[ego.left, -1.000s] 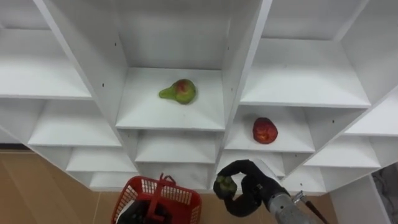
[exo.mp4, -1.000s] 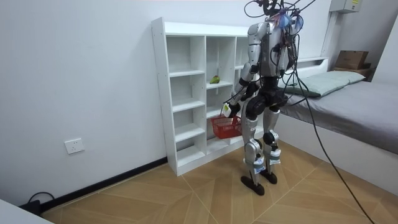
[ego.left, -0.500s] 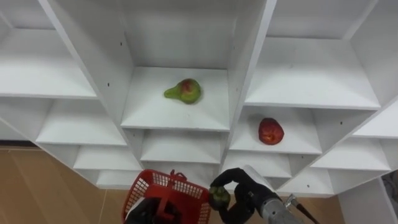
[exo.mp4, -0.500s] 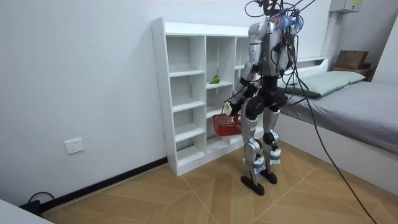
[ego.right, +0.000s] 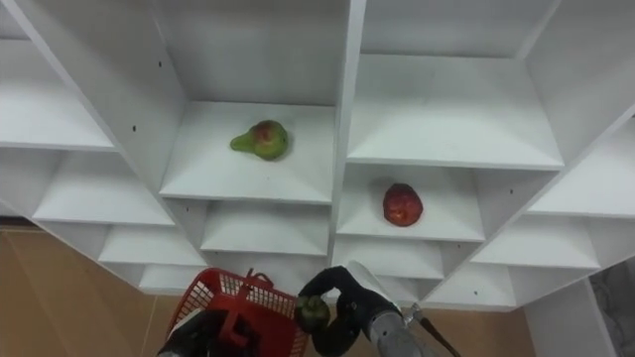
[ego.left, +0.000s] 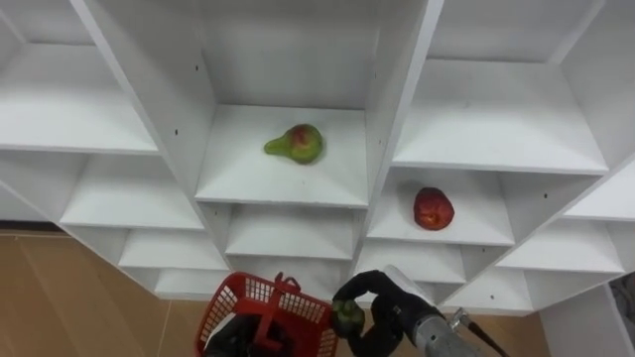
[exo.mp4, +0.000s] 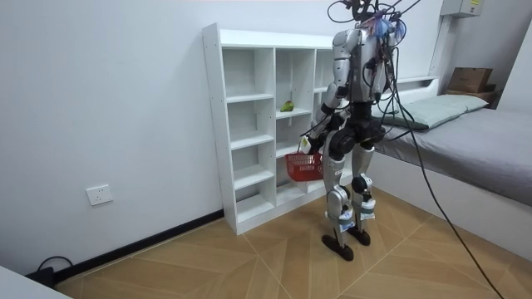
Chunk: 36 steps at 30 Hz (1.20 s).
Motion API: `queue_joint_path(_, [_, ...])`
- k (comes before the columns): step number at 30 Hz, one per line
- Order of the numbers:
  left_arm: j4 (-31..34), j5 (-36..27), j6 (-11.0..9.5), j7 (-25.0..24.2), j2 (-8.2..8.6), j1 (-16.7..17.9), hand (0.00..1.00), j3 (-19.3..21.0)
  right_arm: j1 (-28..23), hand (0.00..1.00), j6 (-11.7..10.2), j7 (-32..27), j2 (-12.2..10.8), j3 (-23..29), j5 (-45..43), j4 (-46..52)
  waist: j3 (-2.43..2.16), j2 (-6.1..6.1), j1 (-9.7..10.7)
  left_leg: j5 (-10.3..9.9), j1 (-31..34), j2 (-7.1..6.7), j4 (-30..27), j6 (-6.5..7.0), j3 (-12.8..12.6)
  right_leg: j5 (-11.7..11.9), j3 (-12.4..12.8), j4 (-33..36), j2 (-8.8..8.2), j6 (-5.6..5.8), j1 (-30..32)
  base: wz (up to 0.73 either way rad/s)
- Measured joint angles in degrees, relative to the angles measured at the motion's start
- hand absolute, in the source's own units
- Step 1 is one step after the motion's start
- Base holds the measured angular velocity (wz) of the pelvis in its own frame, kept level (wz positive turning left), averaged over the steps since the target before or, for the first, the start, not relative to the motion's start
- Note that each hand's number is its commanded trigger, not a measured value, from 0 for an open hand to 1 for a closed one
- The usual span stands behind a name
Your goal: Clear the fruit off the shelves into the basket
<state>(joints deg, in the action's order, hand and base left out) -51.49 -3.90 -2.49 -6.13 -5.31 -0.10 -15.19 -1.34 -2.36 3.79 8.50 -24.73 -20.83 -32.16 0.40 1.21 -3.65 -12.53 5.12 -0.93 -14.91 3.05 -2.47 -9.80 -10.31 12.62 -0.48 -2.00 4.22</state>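
Observation:
A green pear with a red blush [ego.left: 297, 144] lies on the middle shelf of the white closet [ego.left: 149, 109]. A red apple [ego.left: 433, 208] sits one compartment lower and to the right. My right hand [ego.left: 385, 305] is shut on a small green fruit [ego.left: 347, 316], right at the right rim of the red basket [ego.left: 260, 310]. The basket hangs in the air before the lower shelves, my left hand [ego.left: 222, 344] curled on its handle. In the room view I stand upright facing the closet, the basket [exo.mp4: 303, 166] at hip height.
The closet's dividers and shelf edges [ego.left: 400, 99] frame each compartment. Wooden floor [ego.left: 60, 307] shows at the lower left. A bed [exo.mp4: 465, 133] stands behind me at the room view's right.
The basket has come up and toward my right hand. My right hand with the green fruit has moved left and down to the basket's rim.

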Motion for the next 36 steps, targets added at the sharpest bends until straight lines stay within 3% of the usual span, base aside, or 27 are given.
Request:
queue_joint_path(7, [1.6,0.4,-0.5,-0.7,-0.02,-0.8,1.00,-3.1,1.2,1.00,-0.1,-0.2,-0.2,-1.0,0.2,-3.2,0.18,-0.27,-1.1,0.0,0.0,0.00,0.1,0.00,0.1,0.0,0.0,0.0,0.02,-0.02,0.0,0.01])
queue_joint_path(15, [2.5,1.2,-0.7,-1.4,-0.32,-1.8,1.00,-4.2,3.0,1.00,-0.2,-0.1,-0.2,-1.1,0.1,-3.3,0.70,-0.25,-1.2,0.0,0.3,-0.02,0.4,0.00,0.4,0.0,-0.1,0.0,0.05,-0.02,0.1,0.00])
queue_joint_path(21, [2.5,1.2,-1.7,-1.8,-0.31,-1.9,1.00,-4.3,3.2,1.00,-0.7,-0.3,-0.2,-1.7,0.1,-3.4,0.82,-0.02,-1.2,0.0,0.4,-0.05,0.4,0.00,0.4,0.0,0.0,0.0,0.02,0.00,0.2,0.00])
queue_joint_path(22, [2.5,1.2,-1.8,-1.8,-0.30,-2.0,1.00,-4.3,3.2,0.96,-0.8,-0.4,-0.2,-1.7,0.1,-3.4,0.81,-0.02,-1.2,0.0,0.6,-0.06,0.4,0.00,0.4,0.0,0.0,0.0,0.01,0.00,0.3,0.00])
queue_joint_path(24, [2.5,1.2,-1.8,-1.9,-0.32,-2.1,1.00,-4.3,3.2,0.70,-0.8,-0.5,-0.2,-1.7,0.1,-3.4,0.79,0.01,-1.2,0.0,0.8,-0.06,0.3,0.01,0.4,0.0,0.0,0.0,0.01,0.00,0.7,0.00])
queue_joint_path(25, [2.5,1.2,-1.8,-1.9,-0.32,-2.1,1.00,-4.3,3.2,0.31,-0.8,-0.5,-0.1,-1.7,0.1,-3.5,0.79,0.01,-1.2,0.0,1.0,-0.06,0.3,0.01,0.4,0.0,0.0,0.0,0.01,0.00,0.9,0.00])
queue_joint_path(26, [2.5,1.3,-1.8,-1.9,-0.33,-2.1,1.00,-4.5,3.2,0.00,-0.8,-0.5,0.0,-1.8,0.1,-3.4,0.79,0.01,-1.2,0.0,1.0,-0.06,0.3,0.01,0.4,0.0,-0.1,0.0,0.01,0.00,0.9,0.00])
queue_joint_path(36, [6.0,2.3,-1.8,-2.5,-1.06,-2.1,1.00,-8.8,3.5,0.00,-0.8,0.1,0.0,-3.3,0.3,-3.4,0.45,-0.20,-1.2,0.0,1.1,-0.07,0.2,0.02,0.4,0.0,-0.6,-0.1,-0.02,-0.01,0.9,0.00])
